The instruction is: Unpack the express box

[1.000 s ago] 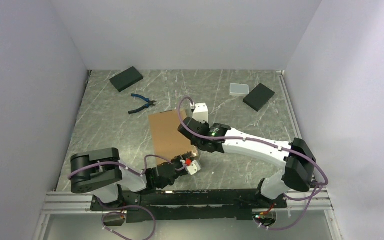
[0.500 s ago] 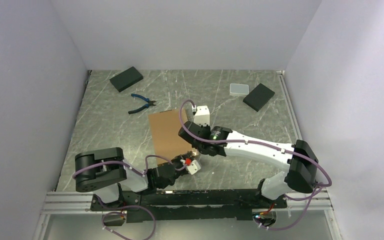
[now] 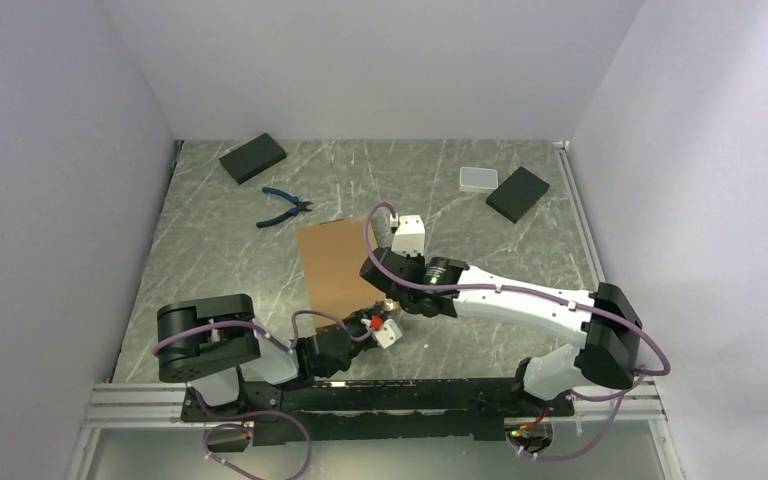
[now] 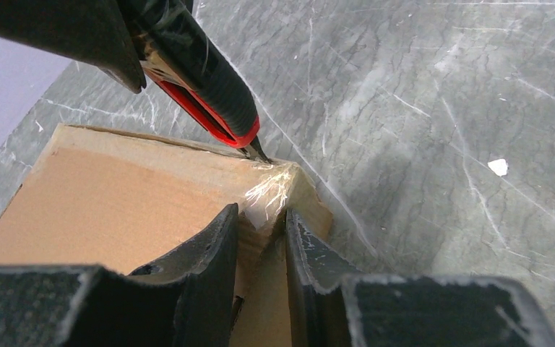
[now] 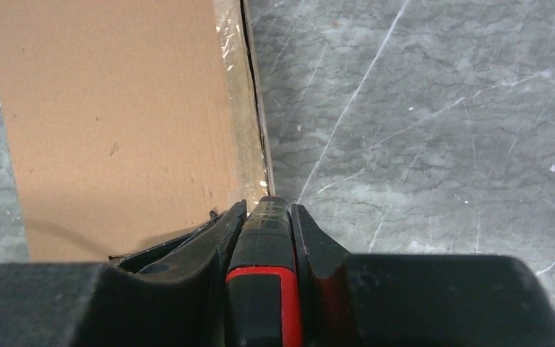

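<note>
The express box (image 3: 335, 265) is a flat brown cardboard mailer lying shut on the table's middle. My left gripper (image 3: 384, 318) is shut on the box's near right corner; in the left wrist view its jaws (image 4: 260, 217) pinch the taped cardboard corner (image 4: 282, 189). My right gripper (image 3: 392, 300) is shut on a black and red utility knife (image 5: 263, 246). The knife (image 4: 202, 79) slants down with its blade tip at the box's taped edge (image 4: 256, 150) just beyond my left fingers. The right wrist view shows the box top (image 5: 115, 108) and its taped right seam (image 5: 244, 94).
Two black flat blocks lie at the back left (image 3: 253, 157) and back right (image 3: 517, 193). A small white-grey case (image 3: 478, 179) sits beside the right block. Blue-handled pliers (image 3: 285, 207) lie behind the box. White walls enclose the marbled grey table (image 3: 480, 240).
My right arm has drawn the knife a little nearer along the box's right edge toward the near corner. My left gripper has kept its hold on the corner.
</note>
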Robot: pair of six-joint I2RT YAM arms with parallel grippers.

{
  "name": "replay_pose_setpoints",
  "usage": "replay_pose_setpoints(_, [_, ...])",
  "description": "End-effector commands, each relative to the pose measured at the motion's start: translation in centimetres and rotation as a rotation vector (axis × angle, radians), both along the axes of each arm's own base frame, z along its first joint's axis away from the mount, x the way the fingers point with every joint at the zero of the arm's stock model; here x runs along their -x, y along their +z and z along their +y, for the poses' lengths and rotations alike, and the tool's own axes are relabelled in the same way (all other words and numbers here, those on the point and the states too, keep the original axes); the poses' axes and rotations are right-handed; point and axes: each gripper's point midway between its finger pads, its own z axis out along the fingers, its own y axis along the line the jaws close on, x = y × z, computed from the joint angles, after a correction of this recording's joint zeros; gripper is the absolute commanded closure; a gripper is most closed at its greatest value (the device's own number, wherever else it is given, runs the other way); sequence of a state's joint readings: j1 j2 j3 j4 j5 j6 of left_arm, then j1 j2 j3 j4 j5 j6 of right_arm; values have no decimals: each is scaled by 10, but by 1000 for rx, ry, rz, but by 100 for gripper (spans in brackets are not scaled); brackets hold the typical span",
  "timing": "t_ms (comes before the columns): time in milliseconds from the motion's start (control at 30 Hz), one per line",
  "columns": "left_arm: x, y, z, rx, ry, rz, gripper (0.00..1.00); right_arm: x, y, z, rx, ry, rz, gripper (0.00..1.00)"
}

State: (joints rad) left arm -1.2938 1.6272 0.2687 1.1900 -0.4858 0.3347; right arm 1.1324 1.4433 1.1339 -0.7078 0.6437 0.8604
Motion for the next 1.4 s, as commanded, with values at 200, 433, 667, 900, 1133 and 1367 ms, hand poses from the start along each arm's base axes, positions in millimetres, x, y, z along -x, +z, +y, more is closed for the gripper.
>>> replay_pose_setpoints(200, [-29,-8,32,-52,209,-21,71,54,-5,2,-29,104,156,100])
replay_pose_setpoints(433, [-28,-10,33,-51,213,-14,71,60,-3,2,-27,104,159,100])
replay_pose_setpoints(667, [-29,-11,33,-52,217,-14,72,63,-7,1,-19,100,161,100])
replay_pose_setpoints(900, [-29,-12,34,-54,219,-11,72,66,-21,0,-7,98,180,100])
replay_pose_setpoints(1133, [-29,-13,34,-57,218,-7,73,66,1,-1,-14,98,137,100])
replay_pose_setpoints(1367, [-28,-16,32,-66,213,-1,73,68,4,-1,-12,101,132,100])
